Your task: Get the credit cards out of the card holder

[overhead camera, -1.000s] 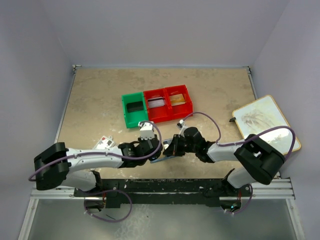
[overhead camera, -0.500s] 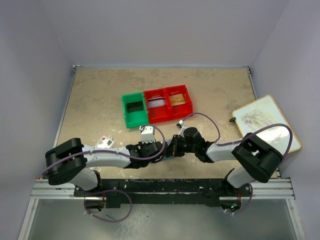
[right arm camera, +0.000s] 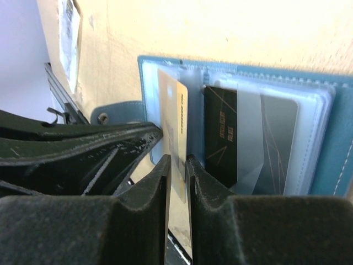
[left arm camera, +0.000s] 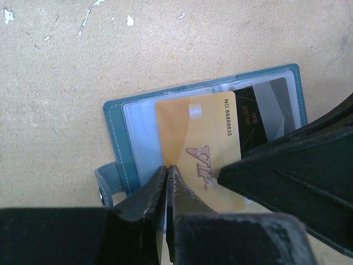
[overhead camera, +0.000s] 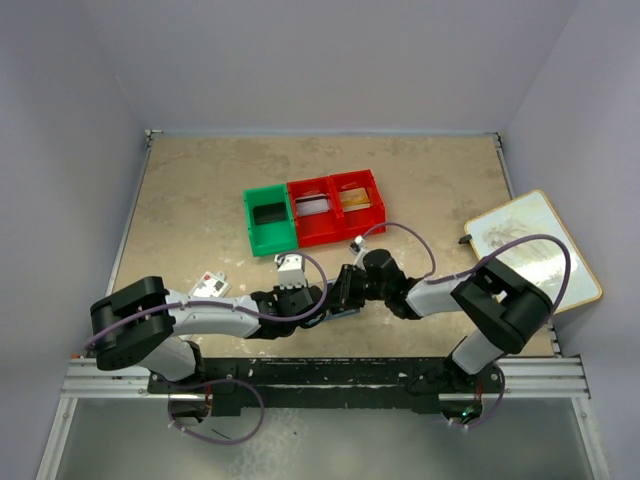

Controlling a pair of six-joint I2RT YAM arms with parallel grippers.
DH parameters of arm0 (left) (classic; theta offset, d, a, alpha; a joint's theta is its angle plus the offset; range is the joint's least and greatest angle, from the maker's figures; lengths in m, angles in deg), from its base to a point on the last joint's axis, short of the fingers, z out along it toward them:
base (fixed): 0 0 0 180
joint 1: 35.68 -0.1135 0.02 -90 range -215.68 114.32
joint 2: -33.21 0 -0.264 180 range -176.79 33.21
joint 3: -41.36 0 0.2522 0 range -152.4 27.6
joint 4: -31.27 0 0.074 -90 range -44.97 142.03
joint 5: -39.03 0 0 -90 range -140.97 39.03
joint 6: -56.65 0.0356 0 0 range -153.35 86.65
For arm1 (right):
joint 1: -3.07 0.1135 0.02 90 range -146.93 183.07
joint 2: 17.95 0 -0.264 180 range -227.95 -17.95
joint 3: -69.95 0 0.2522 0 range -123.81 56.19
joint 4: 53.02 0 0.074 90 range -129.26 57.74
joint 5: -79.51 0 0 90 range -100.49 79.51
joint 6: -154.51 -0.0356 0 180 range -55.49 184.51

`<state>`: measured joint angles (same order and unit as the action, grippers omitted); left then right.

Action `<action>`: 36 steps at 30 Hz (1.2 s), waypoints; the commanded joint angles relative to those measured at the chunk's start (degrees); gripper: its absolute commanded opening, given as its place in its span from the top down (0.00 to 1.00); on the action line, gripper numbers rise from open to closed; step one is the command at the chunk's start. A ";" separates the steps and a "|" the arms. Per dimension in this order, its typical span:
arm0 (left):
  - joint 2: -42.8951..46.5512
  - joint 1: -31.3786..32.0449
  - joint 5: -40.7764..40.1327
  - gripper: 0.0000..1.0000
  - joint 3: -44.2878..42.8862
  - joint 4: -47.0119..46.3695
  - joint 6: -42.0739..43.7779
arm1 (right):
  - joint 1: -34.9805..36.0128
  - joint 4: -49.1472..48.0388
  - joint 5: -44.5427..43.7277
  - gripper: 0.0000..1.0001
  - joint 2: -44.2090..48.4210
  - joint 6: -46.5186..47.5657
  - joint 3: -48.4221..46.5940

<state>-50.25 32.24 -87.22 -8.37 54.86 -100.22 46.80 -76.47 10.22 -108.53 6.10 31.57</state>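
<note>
both grippers at the open card holder, near edge of table

holder lies flat and opened out on the table, just ahead of the arm bases. it is well apart from the row of bins behind it: one green bin and two red bins, set side by side and touching. a strap with a snap sticks out at the holder's side.

gold card, marked "vip", sits over the pale blue slotted half of the holder. the right wrist view shows it tilted up, nearly edge-on. dark card is in the other half, partly under a clear sleeve.

left gripper: jaws pressed together, tips at the gold card's edge, next to the holder's stitched border. cannot tell if anything is caught between them.

right gripper: fingers a narrow slot apart, with the gold card's edge standing in the slot. cannot tell whether the pads press on it.

elsewhere: white packet with red marks on the table left of the left gripper; pale board at the table's right edge.
</note>
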 commanded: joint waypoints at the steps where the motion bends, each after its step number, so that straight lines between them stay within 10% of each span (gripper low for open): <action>1: 0.24 0.11 -0.76 1.00 0.91 -0.07 0.04 | -1.44 -2.18 1.98 0.79 -0.29 0.91 -3.13; 36: 0.67 0.10 -0.14 1.00 1.60 -0.20 0.24 | -3.65 -4.10 4.55 0.90 -2.94 5.64 -4.80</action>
<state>-50.14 32.24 -87.63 -7.63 53.59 -100.22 43.23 -77.23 14.07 -110.59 10.23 28.75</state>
